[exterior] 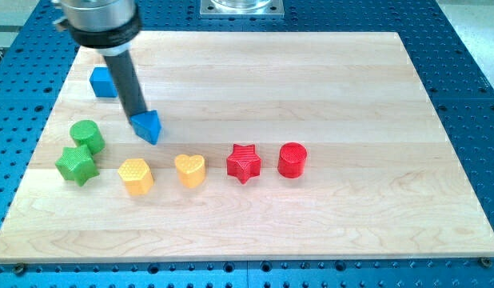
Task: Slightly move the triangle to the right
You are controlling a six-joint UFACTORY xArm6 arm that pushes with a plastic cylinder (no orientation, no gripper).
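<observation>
Board: a pale wooden board (311, 216) lies on a blue perforated table (471, 96); all the blocks sit on its left and middle parts.
Green star: the green star block (76, 164) is furthest to the left, at the near-left of the group.
Green cylinder: the green cylinder (87, 135) stands just beyond the green star, touching it or nearly so.
Blue cube: the blue cube (102, 82) is at the far left, partly hidden behind the rod.
Rod: the dark rod (127, 80) slants down from a metal mount at the view's top left.
My tip: my tip (140, 117) sits at the far-left edge of the blue triangle, touching it or just beside it; I cannot tell which.
Claw: the arm carries none, only the rod, so there is nothing to open, close or grip.
Blue triangle: the blue triangle (149, 126) lies left of centre, to the right of the green pair and just beyond the yellow hexagon.
Yellow hexagon: the yellow hexagon (136, 176) begins the near row, to the right of the green star.
Yellow heart: the yellow heart (190, 170) comes next, near the hexagon but apart.
Red star: the red star (244, 162) follows to the right.
Red cylinder: the red cylinder (292, 159) ends the row, near the middle of the board.
</observation>
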